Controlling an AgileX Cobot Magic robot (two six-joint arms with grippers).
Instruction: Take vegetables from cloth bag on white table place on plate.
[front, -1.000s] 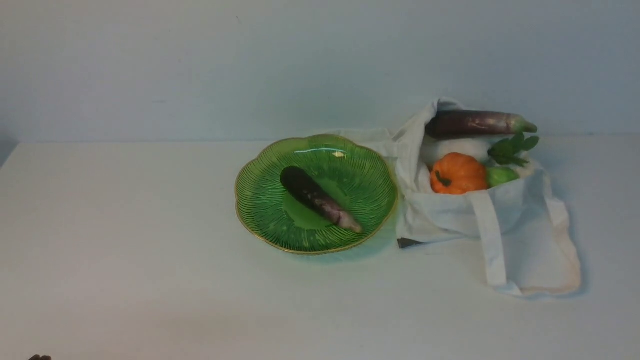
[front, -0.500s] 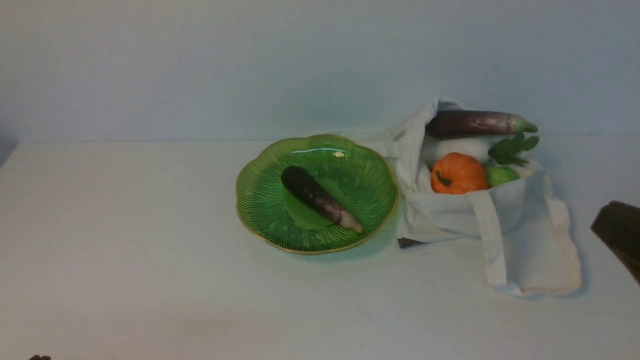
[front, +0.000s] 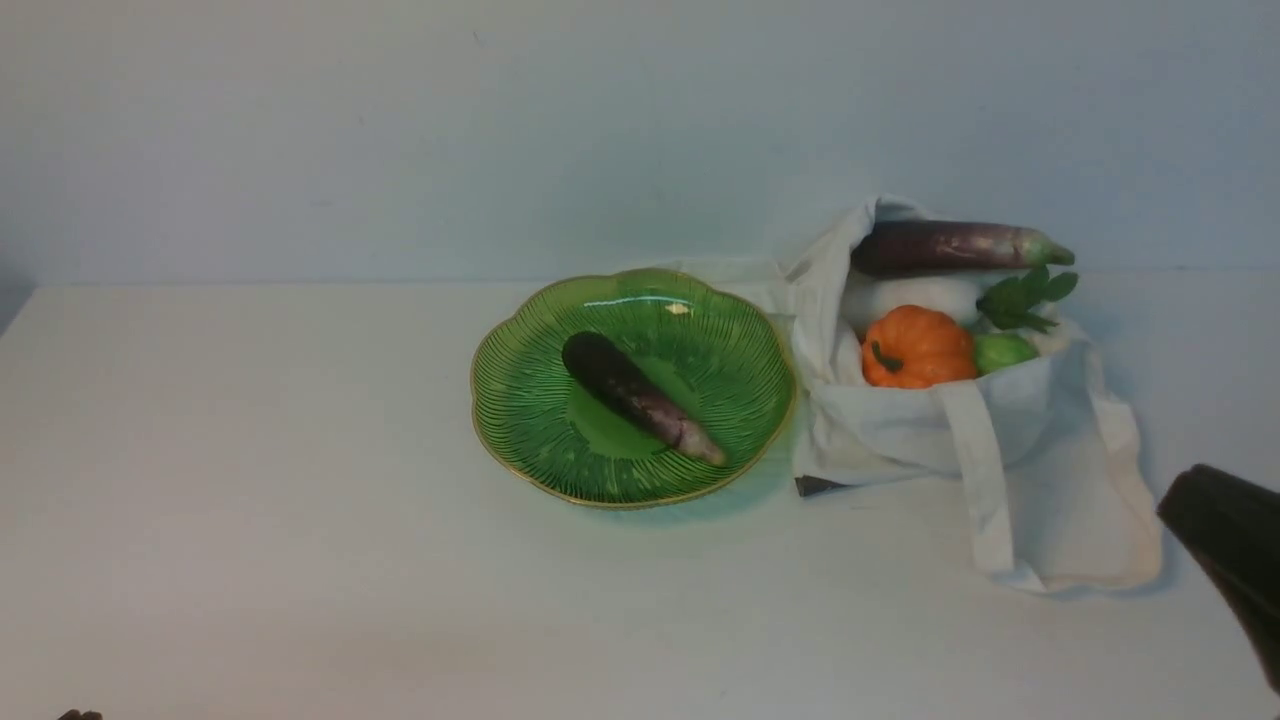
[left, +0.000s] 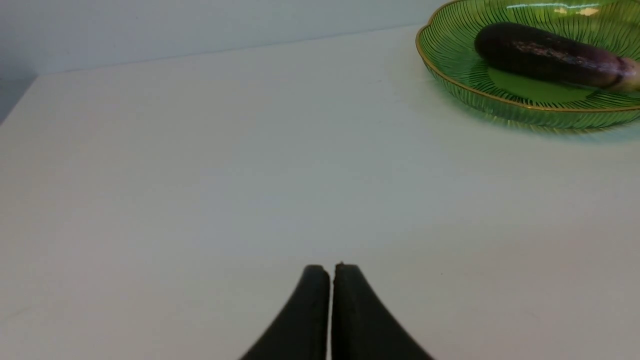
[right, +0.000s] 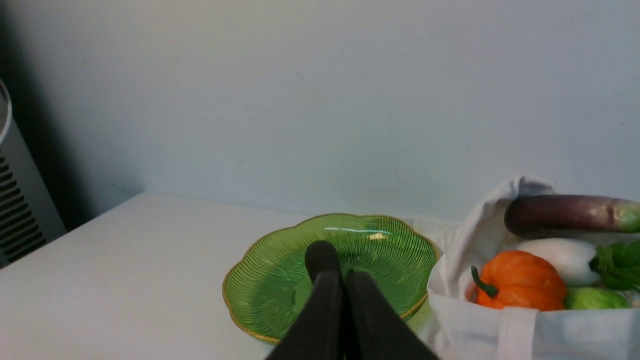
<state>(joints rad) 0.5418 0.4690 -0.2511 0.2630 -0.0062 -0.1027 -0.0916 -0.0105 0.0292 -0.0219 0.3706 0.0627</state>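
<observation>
The green scalloped plate (front: 520, 400) stands mid-table on the white table (front: 250, 450) and holds one dark purple eggplant (front: 640, 396). The off-white cloth bag (front: 1000, 430) slumps just right of the plate. In its mouth lie the second eggplant (front: 950, 247), the orange pumpkin (front: 917, 347), the small green round one (front: 1003, 351) and leafy greens (front: 1022, 297). My right gripper (front: 1190, 505) is shut and empty, right of the bag; in the right wrist view (right: 344, 274) it faces the plate (right: 270, 290) and pumpkin (right: 517, 280). My left gripper (left: 331, 267) is shut and empty, low over bare table, well short of the plate (left: 450, 85).
A white rounded vegetable (front: 920, 295) lies in the bag under the eggplant. A long strap handle (front: 985, 500) hangs down the bag's front onto the table. A grey ribbed appliance (right: 15, 200) stands beyond the table's far left edge. A pale wall runs behind the table.
My right arm has come into the front view from the right edge and moved lower, now looming larger beside the bag. The vegetables, bag and plate have not moved.
</observation>
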